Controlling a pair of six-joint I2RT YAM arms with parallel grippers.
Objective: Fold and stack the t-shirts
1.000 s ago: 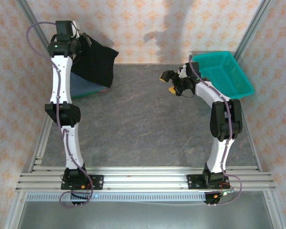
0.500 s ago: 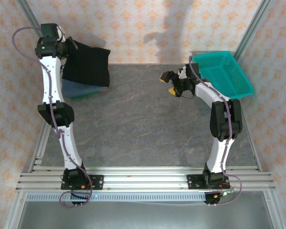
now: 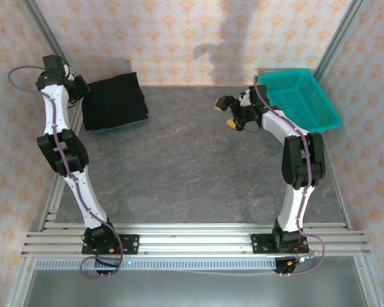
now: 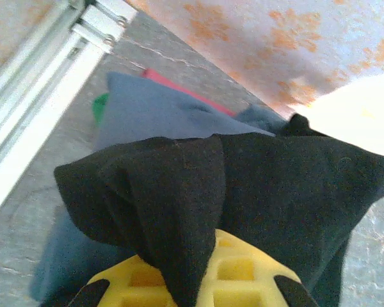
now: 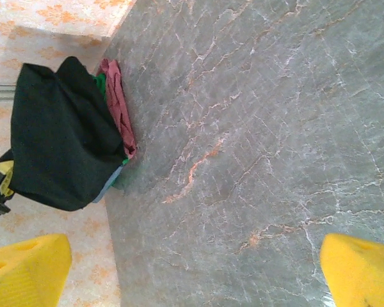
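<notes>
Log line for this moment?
left pincer: shut on black t-shirt | black t-shirt: over slate-blue t-shirt | right pincer: open, empty

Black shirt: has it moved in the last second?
Yes. The black shirt sank flat and shifted left, away from the basket.

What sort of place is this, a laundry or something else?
Likely a robotics test booth, not a laundry: two robot arms bolted to aluminium rails at a stone-look table, wallpapered panels around, a black t-shirt and teal basket as props.
</notes>
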